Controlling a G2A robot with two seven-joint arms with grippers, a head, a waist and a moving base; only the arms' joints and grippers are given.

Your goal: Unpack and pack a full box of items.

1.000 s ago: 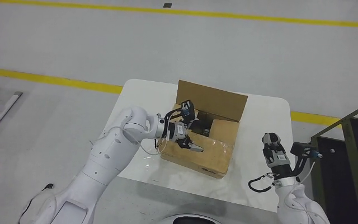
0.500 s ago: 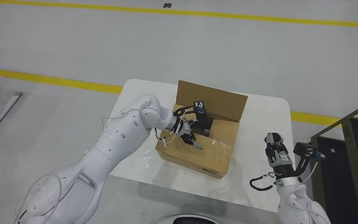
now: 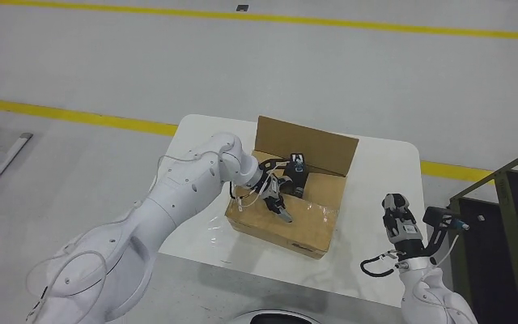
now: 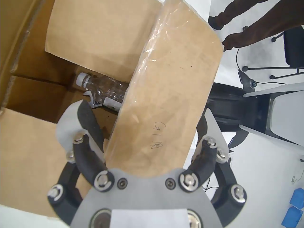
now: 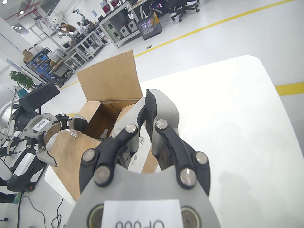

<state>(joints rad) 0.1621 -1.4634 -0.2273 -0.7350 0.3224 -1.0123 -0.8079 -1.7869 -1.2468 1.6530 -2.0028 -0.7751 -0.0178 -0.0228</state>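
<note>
Over the last second the left gripper (image 4: 142,117) is brought further across the open brown cardboard box (image 3: 324,223), jaws apart astride its taped flap (image 4: 166,84); the clear plastic bottle (image 4: 104,88) lies inside, so unpacking is judged barely begun; the right gripper (image 5: 148,110) is held closed, empty

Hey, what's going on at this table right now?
A two-armed robot is working at a cardboard box on a white table. Its left claw is open at the box's near side, with a finger on either side of a tape-covered flap, not clamped on it. A clear plastic bottle with a white cap lies inside the box. The right claw is shut and empty, held above the table beside the box.
</note>
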